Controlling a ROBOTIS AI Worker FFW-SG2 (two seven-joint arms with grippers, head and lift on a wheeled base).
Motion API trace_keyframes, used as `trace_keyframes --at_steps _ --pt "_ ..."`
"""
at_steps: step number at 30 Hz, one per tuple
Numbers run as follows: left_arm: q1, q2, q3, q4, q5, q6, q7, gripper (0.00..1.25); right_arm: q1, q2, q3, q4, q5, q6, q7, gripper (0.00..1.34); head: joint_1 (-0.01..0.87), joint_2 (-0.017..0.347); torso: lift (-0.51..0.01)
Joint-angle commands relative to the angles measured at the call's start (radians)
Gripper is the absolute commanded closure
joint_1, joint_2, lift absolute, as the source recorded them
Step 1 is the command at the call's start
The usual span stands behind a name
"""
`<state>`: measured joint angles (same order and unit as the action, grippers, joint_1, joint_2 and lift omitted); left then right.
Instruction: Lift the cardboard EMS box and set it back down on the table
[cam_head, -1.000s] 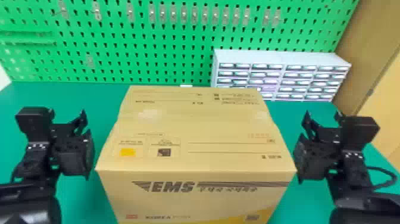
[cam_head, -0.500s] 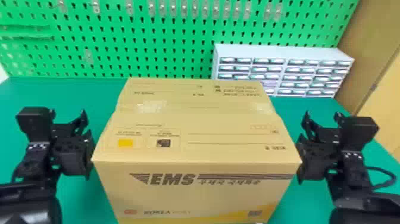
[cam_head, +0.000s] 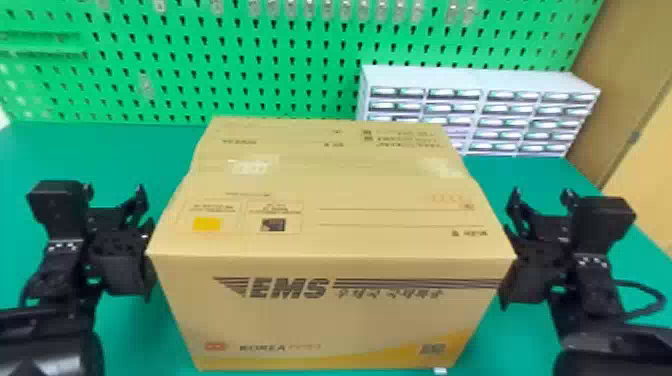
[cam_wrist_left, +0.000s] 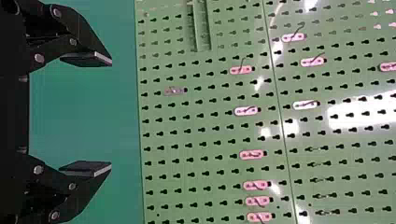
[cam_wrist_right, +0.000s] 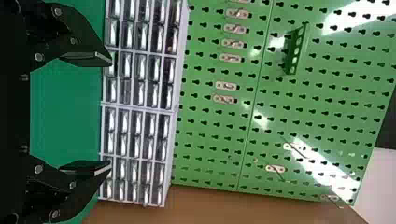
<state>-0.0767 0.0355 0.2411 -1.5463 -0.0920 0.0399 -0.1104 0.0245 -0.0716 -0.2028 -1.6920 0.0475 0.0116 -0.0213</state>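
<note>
Head view: cardboard EMS box (cam_head: 330, 210) and pegboard (cam_head: 200, 65) have shifted upward; arms probably being lowered alongside. Box apparently on bench (cam_head: 125, 155) between left gripper (cam_wrist_left: 111, 114) and right gripper (cam_wrist_right: 111, 114), both wide, empty. Side squeeze likely needed before lifting.

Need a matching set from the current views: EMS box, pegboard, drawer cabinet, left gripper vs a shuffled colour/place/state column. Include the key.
1. EMS box
2. pegboard
3. drawer cabinet
4. left gripper

A. green, upright, rows of slots
B. fingers open, beside the cardboard's left side
C. on the table, at the back right
D. tan, dark lettering on the front face

Pairs: 1-D, 2-A, 3-C, 4-B
</note>
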Motion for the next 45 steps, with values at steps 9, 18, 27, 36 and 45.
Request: trace_keyframes --at_steps 9,18,27,36,45 --pt "-0.002 0.001 0.0 0.0 -0.002 0.005 0.0 0.46 0.0 -0.002 0.0 0.0 0.003 -0.004 0.001 0.48 0.678 -0.014 -0.105" --pt "-0.002 0.001 0.0 0.0 -0.002 0.008 0.0 0.46 0.003 -0.005 -0.009 0.005 0.0 -0.004 0.0 0.48 0.678 -0.014 -0.105" --pt "-0.008 0.001 0.0 0.002 0.002 0.012 0.0 0.46 -0.018 -0.028 0.003 0.025 -0.012 -0.002 0.0 0.48 0.678 -0.014 -0.105" --pt "-0.041 0.001 -0.036 0.038 0.017 0.015 -0.002 0.46 -0.074 -0.05 0.048 0.087 -0.025 -0.022 0.001 0.48 0.678 -0.014 -0.105" --pt "-0.061 0.001 -0.092 0.066 0.031 0.015 -0.015 0.46 -0.13 -0.063 0.12 0.146 -0.038 -0.041 0.001 0.48 0.678 -0.014 -0.105"
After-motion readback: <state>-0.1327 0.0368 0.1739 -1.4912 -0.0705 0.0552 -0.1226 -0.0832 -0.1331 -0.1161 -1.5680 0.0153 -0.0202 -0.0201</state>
